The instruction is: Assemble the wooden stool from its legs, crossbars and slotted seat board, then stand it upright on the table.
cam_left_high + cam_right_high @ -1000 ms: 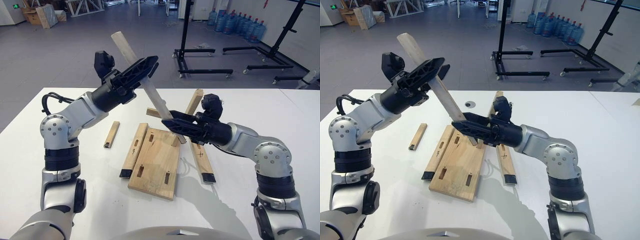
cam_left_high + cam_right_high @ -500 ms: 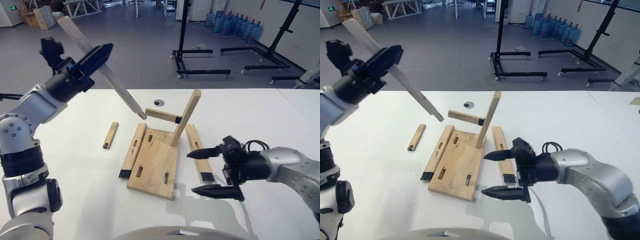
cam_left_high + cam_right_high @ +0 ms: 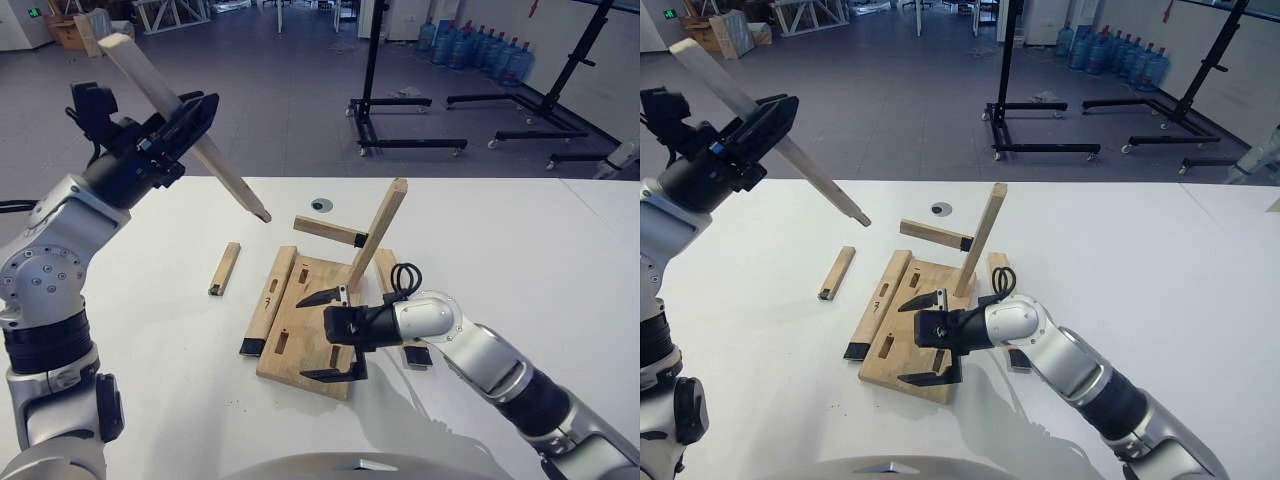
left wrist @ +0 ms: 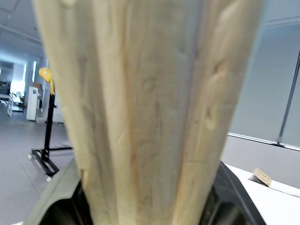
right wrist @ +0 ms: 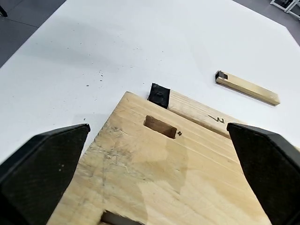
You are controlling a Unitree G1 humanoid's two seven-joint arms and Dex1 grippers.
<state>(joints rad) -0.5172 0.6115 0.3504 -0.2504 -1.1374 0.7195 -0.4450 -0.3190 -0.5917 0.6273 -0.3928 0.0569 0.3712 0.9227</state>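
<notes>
Right hand [image 3: 303, 340] swung over seat board [image 3: 325, 275]; four legs [image 3: 378, 235], two crossbars [image 3: 224, 268].

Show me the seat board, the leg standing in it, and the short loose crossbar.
seat board [image 3: 303, 330]: left eye view, bare top face.
standing leg [image 3: 378, 232]: left eye view, mid-shaft.
short crossbar [image 3: 224, 268]: left eye view, its middle.
</notes>
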